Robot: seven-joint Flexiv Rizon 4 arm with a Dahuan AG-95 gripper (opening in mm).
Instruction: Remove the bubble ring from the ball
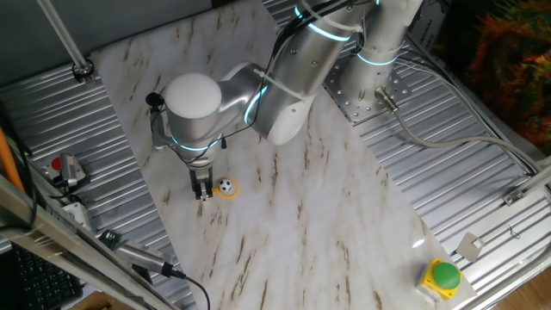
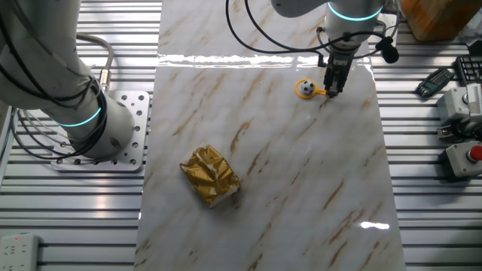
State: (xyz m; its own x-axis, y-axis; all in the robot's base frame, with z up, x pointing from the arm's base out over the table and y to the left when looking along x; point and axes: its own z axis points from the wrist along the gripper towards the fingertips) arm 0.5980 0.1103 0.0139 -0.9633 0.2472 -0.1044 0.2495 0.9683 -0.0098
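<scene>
The ball (image 1: 225,184) is tiny, white with black patches, and sits on the marble tabletop (image 1: 293,224). The orange-yellow bubble ring (image 1: 229,192) lies flat around it. In the other fixed view the ball (image 2: 306,88) sits inside the ring's hoop (image 2: 299,93), and the short handle points right to my gripper (image 2: 330,92). My gripper (image 1: 203,193) points straight down right beside the ball, with its fingertips at the table. The fingers look narrow in both views and are closed on the ring's handle.
A crumpled gold foil packet (image 2: 211,176) lies mid-table, well away from the ball. A green button box (image 1: 442,277) sits on the marble tabletop. A red-button box (image 2: 465,156) and other devices stand beside the marble near my gripper. The arm's base (image 2: 90,128) is on the far side.
</scene>
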